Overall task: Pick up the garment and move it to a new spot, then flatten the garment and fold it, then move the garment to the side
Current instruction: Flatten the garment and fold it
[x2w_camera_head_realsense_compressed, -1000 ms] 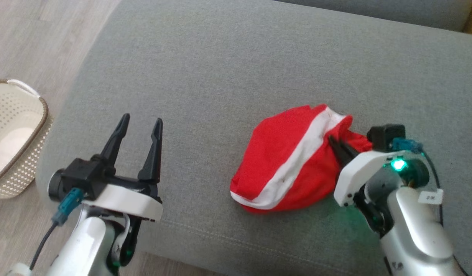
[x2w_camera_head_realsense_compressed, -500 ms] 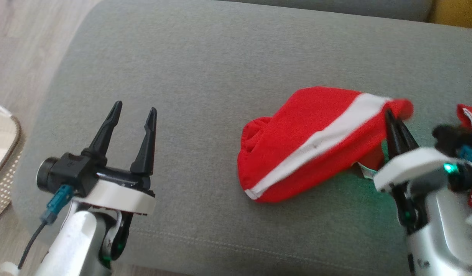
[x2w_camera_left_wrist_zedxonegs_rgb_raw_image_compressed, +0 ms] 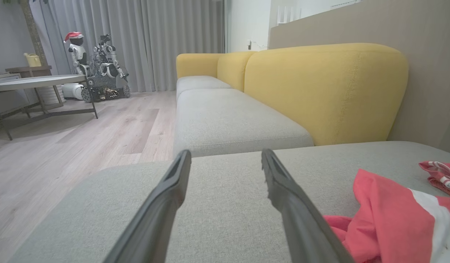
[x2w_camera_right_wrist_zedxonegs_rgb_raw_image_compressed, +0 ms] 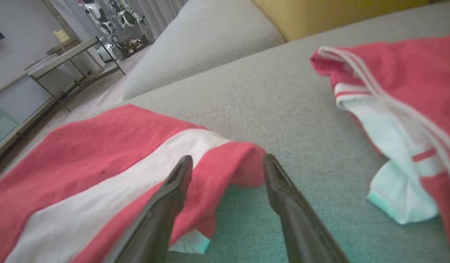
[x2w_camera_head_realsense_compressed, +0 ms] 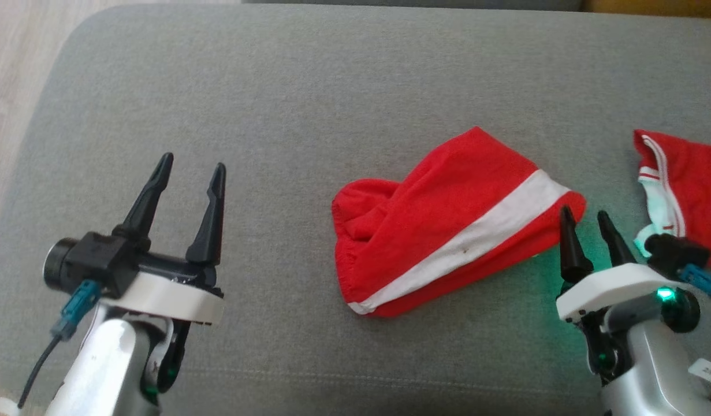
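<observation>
Nearest the head camera, the left end effector (x2w_camera_head_realsense_compressed: 193,162) is seen at the lower left, held over bare grey cushion with its two dark fingers spread wide and nothing between them. At the lower right, the right end effector (x2w_camera_head_realsense_compressed: 583,212) is likewise seen with its fingers well parted and nothing gripped. Its tips are placed just beside the right corner of the red garment (x2w_camera_head_realsense_compressed: 447,231).

In the right wrist view that corner is seen lying just beyond the open fingertips (x2w_camera_right_wrist_zedxonegs_rgb_raw_image_compressed: 181,171). The garment, crossed by a white stripe, is spread loosely on the sofa seat cushion (x2w_camera_head_realsense_compressed: 309,98), right of centre. A second red garment (x2w_camera_head_realsense_compressed: 684,190), trimmed in white, is lying apart from it at the cushion's right edge.

Farther off, in the left wrist view, a yellow backrest (x2w_camera_left_wrist_zedxonegs_rgb_raw_image_compressed: 320,84), wooden floor (x2w_camera_left_wrist_zedxonegs_rgb_raw_image_compressed: 100,138), a round table (x2w_camera_left_wrist_zedxonegs_rgb_raw_image_compressed: 34,81) and small robots (x2w_camera_left_wrist_zedxonegs_rgb_raw_image_compressed: 97,65) before grey curtains are shown.
</observation>
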